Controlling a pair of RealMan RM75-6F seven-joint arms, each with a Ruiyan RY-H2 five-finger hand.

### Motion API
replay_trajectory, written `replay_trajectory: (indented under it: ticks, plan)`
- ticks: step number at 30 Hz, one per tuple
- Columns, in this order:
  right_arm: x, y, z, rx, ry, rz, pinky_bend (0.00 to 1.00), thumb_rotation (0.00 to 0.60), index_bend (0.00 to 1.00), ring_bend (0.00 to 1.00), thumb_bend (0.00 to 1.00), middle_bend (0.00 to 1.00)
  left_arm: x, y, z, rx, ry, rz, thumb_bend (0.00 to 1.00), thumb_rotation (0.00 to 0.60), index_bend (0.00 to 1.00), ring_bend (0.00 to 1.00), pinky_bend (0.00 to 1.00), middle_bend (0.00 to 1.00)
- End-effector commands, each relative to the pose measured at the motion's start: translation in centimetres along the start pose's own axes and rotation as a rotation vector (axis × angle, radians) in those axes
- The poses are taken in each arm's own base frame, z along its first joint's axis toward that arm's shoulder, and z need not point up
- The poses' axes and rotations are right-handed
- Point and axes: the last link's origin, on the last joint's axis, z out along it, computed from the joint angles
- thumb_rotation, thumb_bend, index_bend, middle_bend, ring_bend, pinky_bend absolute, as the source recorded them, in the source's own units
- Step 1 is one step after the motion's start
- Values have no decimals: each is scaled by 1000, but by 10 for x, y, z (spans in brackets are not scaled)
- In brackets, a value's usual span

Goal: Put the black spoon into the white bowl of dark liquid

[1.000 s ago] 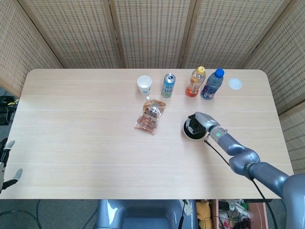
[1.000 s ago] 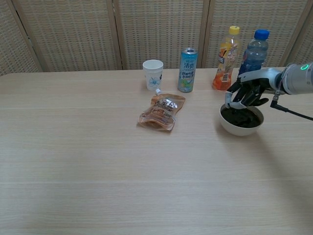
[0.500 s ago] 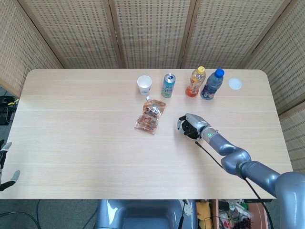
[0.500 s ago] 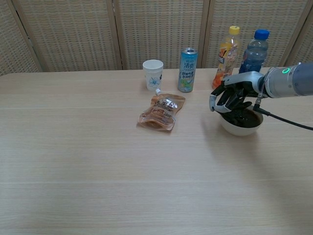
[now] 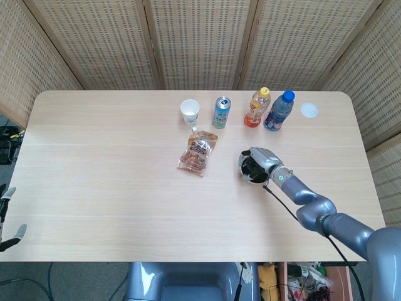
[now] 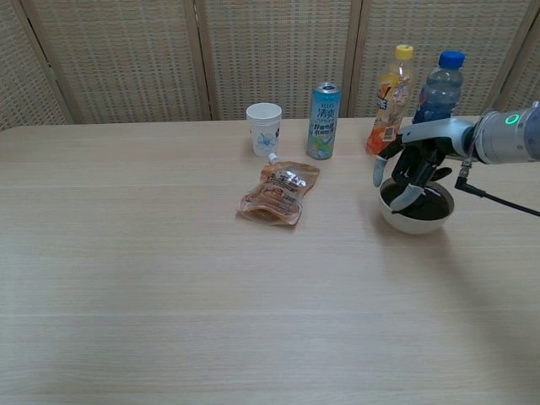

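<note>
The white bowl [image 6: 417, 223] of dark liquid stands right of the table's middle. My right hand [image 6: 415, 166] hangs over it, fingers curled down toward the liquid. A dark shape among those fingers looks like the black spoon [image 6: 422, 175], gripped over the bowl; its outline is hard to separate from the dark finger pads. In the head view the right hand [image 5: 254, 165] covers most of the bowl. My left hand [image 5: 7, 216] shows at the bottom left edge, off the table, fingers apart and holding nothing.
A brown pouch [image 6: 280, 191] lies left of the bowl. Behind it a paper cup [image 6: 264, 126], a can [image 6: 324, 120], an orange bottle [image 6: 390, 101] and a blue-capped bottle [image 6: 436, 89] stand in a row. A white lid [image 5: 309, 110] lies far right.
My right hand swung left off the bowl's near rim, then came back right over the bowl, with its fingers now pointing down. The left hand barely moved.
</note>
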Motion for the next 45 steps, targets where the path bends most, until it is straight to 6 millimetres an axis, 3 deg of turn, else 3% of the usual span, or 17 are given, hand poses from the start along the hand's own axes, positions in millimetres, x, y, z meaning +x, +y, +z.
replay_trajectory:
  ticks: [1,10,16,20,26,32,35,38,45]
  plan:
    - [2,1,-4,1,9,-2,982,600,423,897,0,880,1,1,0,-3,2,0,333,600,0,0,0,0]
    - [7,-6,-15,27,28,-26,982,600,385,897,0,832,3,2,0,-5,9,1,333,600,0,0,0,0]
    - [25,-9,-41,65,127,-41,982,600,383,881,0,723,6,0,1,1,21,8,333,600,0,0,0,0]
    - [35,-4,-70,68,238,-41,956,600,383,800,0,649,6,0,5,-3,26,12,333,600,0,0,0,0]
    - [39,5,-117,43,424,-104,819,600,383,658,20,557,7,0,11,-6,37,19,333,600,0,0,0,0]
    - [24,27,-168,-34,614,-259,705,600,383,520,162,466,8,2,15,-26,64,27,333,600,0,0,0,0]
    - [16,33,-184,-62,671,-295,654,600,383,449,239,422,7,4,16,-37,70,28,333,600,0,0,0,0]
    - [7,38,-196,-84,710,-319,535,600,383,350,305,361,3,11,16,-68,66,30,333,600,0,0,0,0]
    - [-17,55,-226,-174,691,-371,273,600,299,131,322,194,2,20,15,-105,82,22,333,600,0,0,0,0]
